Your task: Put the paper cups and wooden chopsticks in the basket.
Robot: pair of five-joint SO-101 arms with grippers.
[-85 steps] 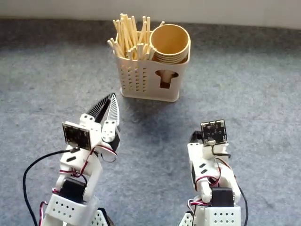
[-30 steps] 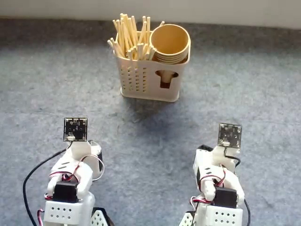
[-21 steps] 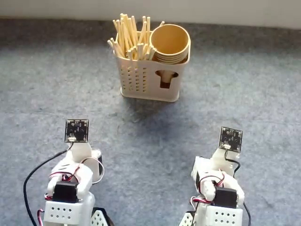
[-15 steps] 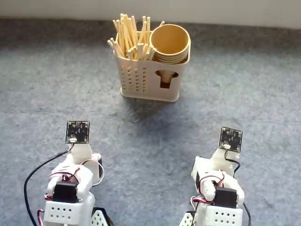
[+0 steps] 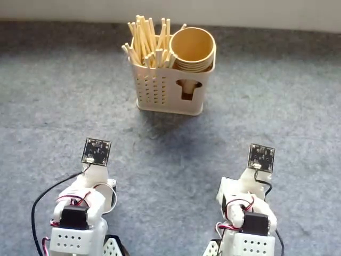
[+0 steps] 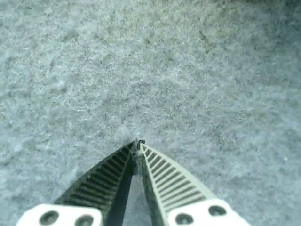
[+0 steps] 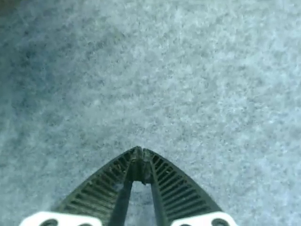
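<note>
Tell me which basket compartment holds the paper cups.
The one behind the keyhole cut-out, where the paper cups sit stacked; the slotted compartment holds the chopsticks.

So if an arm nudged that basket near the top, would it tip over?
Possibly: the basket looks like perforated plastic, so it is probably light. The chopsticks stand well above its rim, likely raising its weight. The stacked cups probably add little ballast.

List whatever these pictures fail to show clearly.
- Paper cups, high view: nested; the count is hidden by the basket wall.
- Wooden chopsticks, high view: lower ends hidden inside the basket.
- Arm bases, high view: cut off by the bottom edge.
</note>
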